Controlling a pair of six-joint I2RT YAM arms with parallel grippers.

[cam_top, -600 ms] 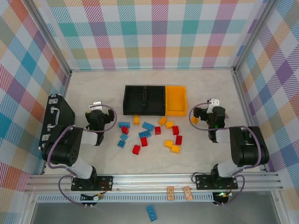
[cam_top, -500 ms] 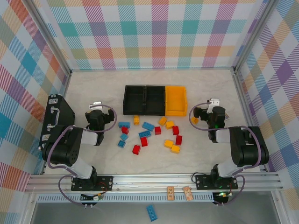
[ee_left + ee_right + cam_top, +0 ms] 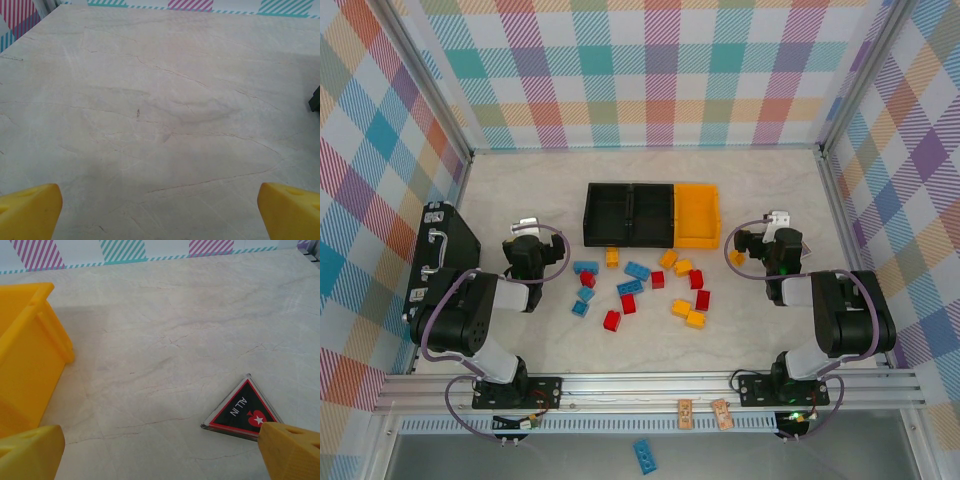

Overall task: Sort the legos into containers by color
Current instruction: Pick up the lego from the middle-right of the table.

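Nothing moved, left pincer (image 3: 160,212) and right pincer (image 3: 160,452) wide, token (image 3: 239,412) partly behind fingertip (image 3: 292,452)

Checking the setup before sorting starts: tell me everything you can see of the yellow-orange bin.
The yellow-orange bin is a small rectangular open-top box of smooth, glossy-looking plastic, with a lipped rim and a rib down its side wall. It stands upright on the table at the right end of a row, pressed against a black bin. Seen from above, nothing lies inside it. Loose legos lie just in front.
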